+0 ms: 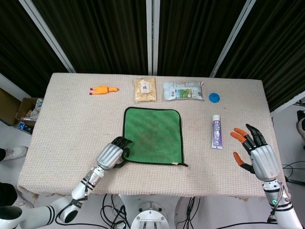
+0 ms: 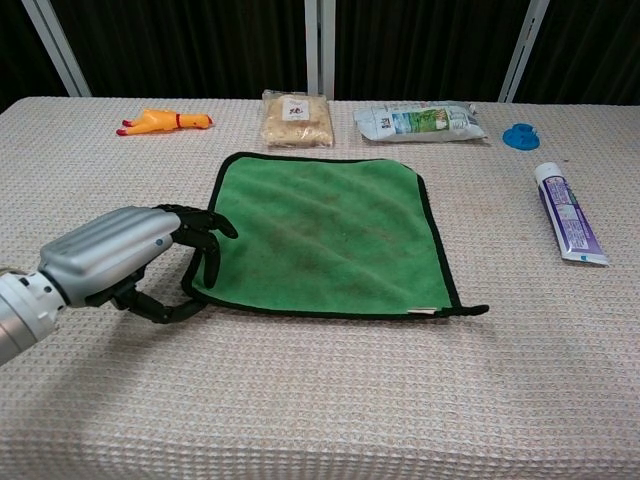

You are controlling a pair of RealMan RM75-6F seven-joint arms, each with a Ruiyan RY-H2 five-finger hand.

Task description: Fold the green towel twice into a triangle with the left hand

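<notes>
One green towel (image 1: pixel 153 135) lies flat; left hand (image 1: pixel 113 154) is down at its near-left corner, fingers closing around the edge. Right hand (image 1: pixel 255 151), well right of the towel, spread wide.

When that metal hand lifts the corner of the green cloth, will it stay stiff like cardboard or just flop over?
Probably flop: the green towel lies flat with soft ripples across it, like thin fabric. It likely weighs little, so the left hand, its fingers at the near left corner, should raise it easily. The rest may drag across the textured tablecloth rather than slide freely.
</notes>
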